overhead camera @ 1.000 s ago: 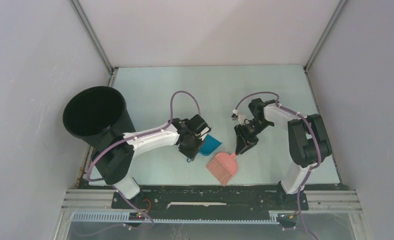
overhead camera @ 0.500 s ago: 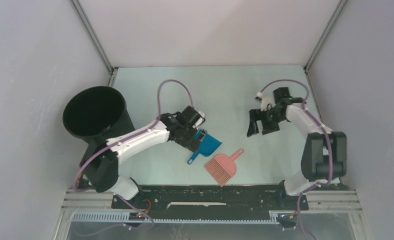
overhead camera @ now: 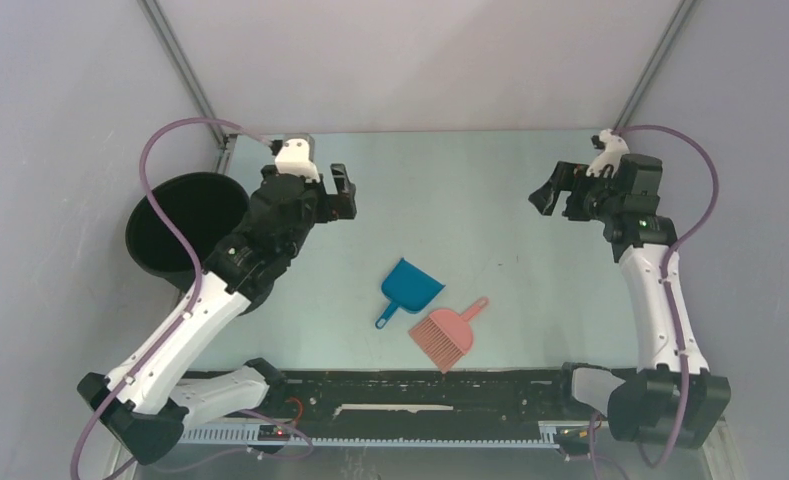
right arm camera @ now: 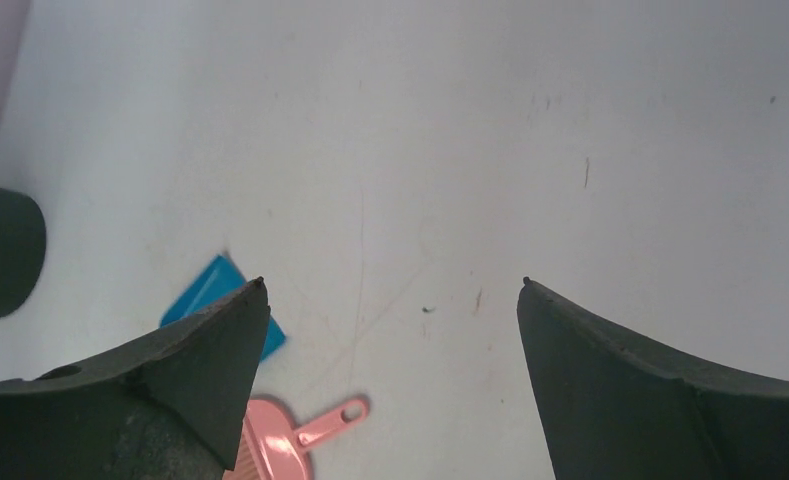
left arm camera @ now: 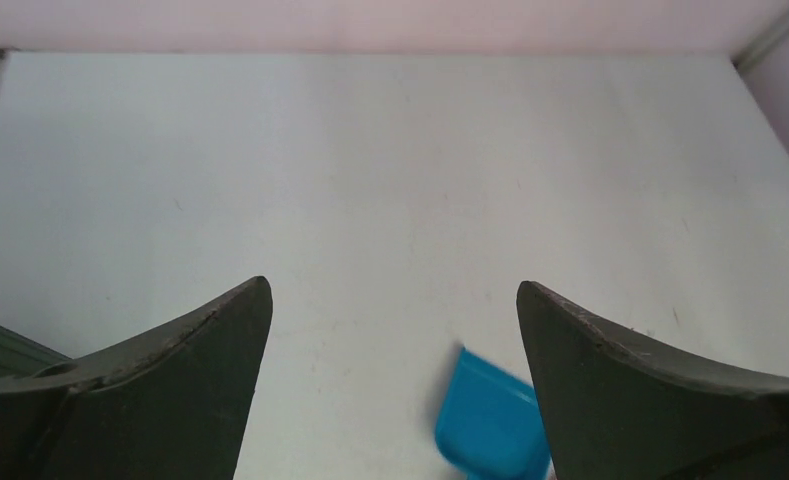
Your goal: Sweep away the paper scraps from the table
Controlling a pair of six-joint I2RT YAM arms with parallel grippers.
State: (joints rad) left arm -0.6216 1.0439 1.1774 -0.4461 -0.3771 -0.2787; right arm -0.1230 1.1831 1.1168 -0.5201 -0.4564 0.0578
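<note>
No paper scraps show on the pale mint table [overhead camera: 450,180] in any view; one tiny dark speck [right arm camera: 427,309] is too small to identify. The blue dustpan [overhead camera: 410,285] and the pink brush [overhead camera: 448,330] lie side by side near the table's front middle, with nothing holding them. My left gripper [overhead camera: 342,192] hangs high over the back left, open and empty, its jaws wide apart [left arm camera: 390,285], the dustpan [left arm camera: 490,420] far below. My right gripper [overhead camera: 555,192] hovers over the back right, also open and empty [right arm camera: 392,282], well away from the dustpan [right arm camera: 205,285] and the brush [right arm camera: 290,440].
A tall black bin [overhead camera: 185,220] stands at the table's left edge beside the left arm. Grey walls close in the back and both sides. A black rail [overhead camera: 420,385] runs along the near edge, by the arm bases.
Both grippers opened and let go, the left of the dustpan, the right of the brush. Both arms then rose and swung back and outwards. Dustpan and brush stay on the table.
</note>
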